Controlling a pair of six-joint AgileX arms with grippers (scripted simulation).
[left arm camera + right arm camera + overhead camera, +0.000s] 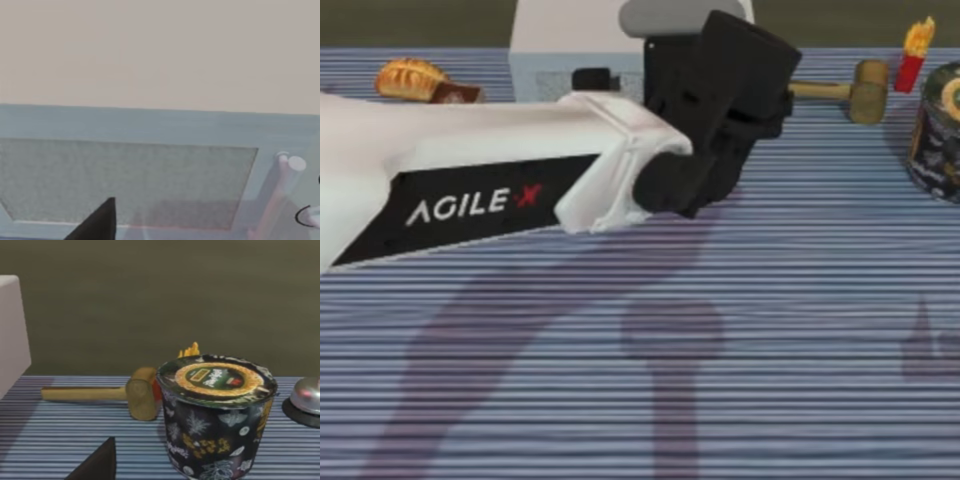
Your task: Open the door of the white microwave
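Reaching in at the door [125, 180] of the white microwave [560, 45], at the tabletop's far edge. Door apparently not yet swung; next, hooking its handle [280, 195] and pulling outward. Left gripper [720, 120] hard by the front; finger spread impossible to tell, nothing visibly held. Right arm out of sight.

table [800, 330]: blue-grey striped top, soft shadows | backdrop [165, 300]: plain dark olive wall beyond the far edge
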